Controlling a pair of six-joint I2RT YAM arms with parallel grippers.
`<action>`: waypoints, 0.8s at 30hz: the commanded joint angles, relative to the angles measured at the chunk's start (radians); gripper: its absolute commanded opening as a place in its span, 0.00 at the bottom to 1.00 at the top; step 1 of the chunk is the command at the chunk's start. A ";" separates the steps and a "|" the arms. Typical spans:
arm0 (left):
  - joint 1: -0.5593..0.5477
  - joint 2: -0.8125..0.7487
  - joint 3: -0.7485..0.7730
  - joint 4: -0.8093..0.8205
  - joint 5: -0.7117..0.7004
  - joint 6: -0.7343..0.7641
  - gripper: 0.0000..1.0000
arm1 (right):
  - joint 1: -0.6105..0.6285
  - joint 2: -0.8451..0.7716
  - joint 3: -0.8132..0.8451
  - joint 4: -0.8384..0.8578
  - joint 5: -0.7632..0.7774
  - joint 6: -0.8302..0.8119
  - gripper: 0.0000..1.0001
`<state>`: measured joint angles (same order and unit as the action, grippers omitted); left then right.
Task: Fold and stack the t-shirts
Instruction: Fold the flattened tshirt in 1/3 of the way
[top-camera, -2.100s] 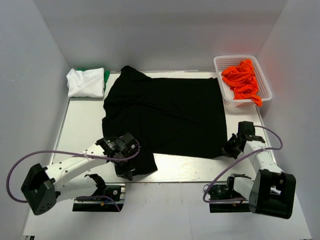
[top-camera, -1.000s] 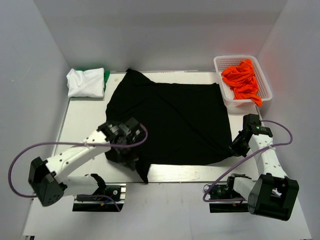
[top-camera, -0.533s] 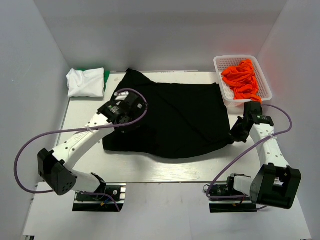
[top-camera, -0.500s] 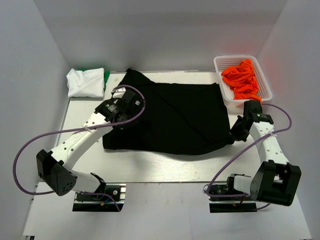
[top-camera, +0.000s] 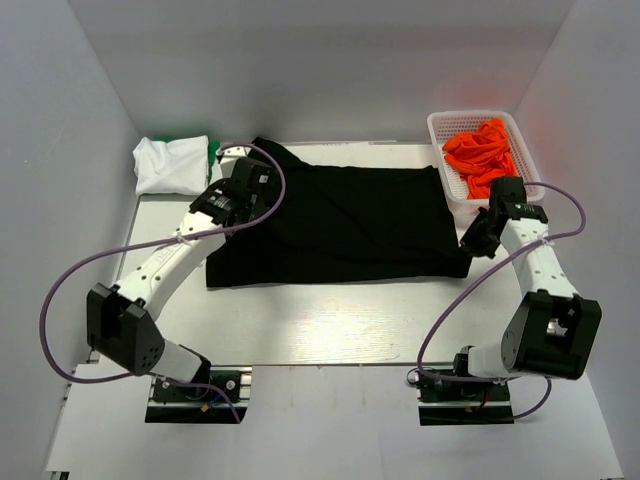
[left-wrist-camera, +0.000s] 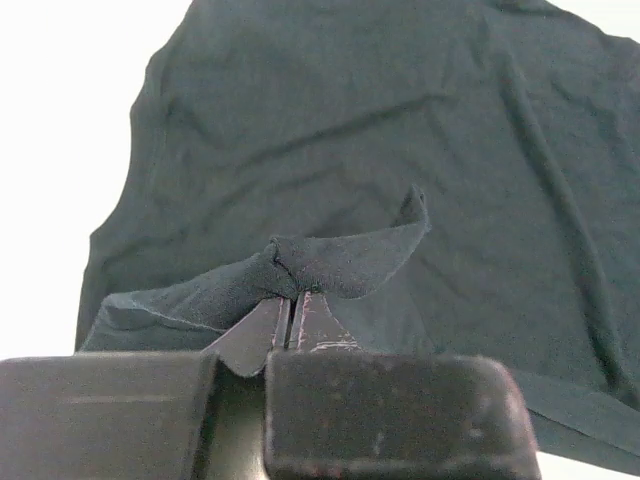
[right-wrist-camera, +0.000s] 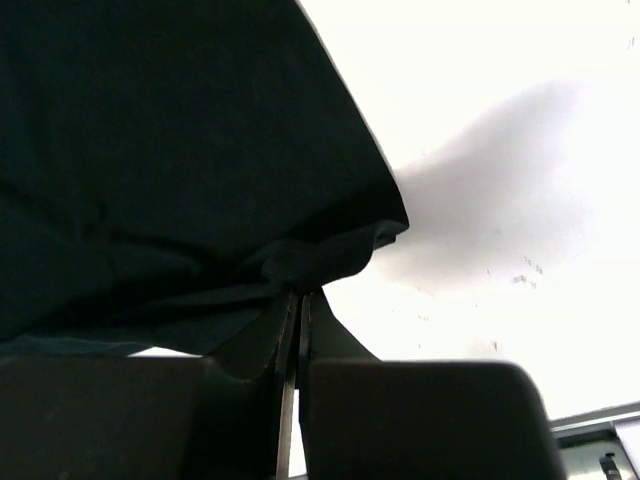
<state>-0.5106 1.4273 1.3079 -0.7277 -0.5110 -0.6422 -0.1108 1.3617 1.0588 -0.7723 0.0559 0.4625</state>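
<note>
Black t-shirt (top-camera: 340, 225) lies mid-table (top-camera: 330, 330): soft matte knit in a wide rectangle with a straight near edge and shallow wrinkles. We see the left gripper (left-wrist-camera: 292, 308) pinched nearly closed on a bunched flap at the shirt's left side, the cloth curling up over the tips. The right gripper (right-wrist-camera: 298, 305) is likewise clamped tight on a gathered corner at the shirt's right edge. White t-shirt (top-camera: 172, 165) sits folded at the far left corner, with a green one (top-camera: 213, 150) peeking out beside it; we can't tell how that one is folded. Crumpled orange t-shirts (top-camera: 482, 158) fill a white perforated plastic basket (top-camera: 438, 125) at far right.
</note>
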 joint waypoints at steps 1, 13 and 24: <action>0.038 0.036 0.016 0.128 0.009 0.099 0.00 | 0.000 0.046 0.076 0.038 0.030 -0.013 0.00; 0.147 0.284 0.099 0.306 0.084 0.229 0.00 | 0.006 0.214 0.149 0.230 -0.042 -0.100 0.25; 0.218 0.529 0.412 0.123 0.130 0.184 1.00 | 0.051 0.091 0.093 0.301 -0.070 -0.188 0.68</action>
<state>-0.3077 2.0087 1.6878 -0.5034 -0.3813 -0.4309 -0.0750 1.5581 1.1660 -0.4992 0.0036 0.3111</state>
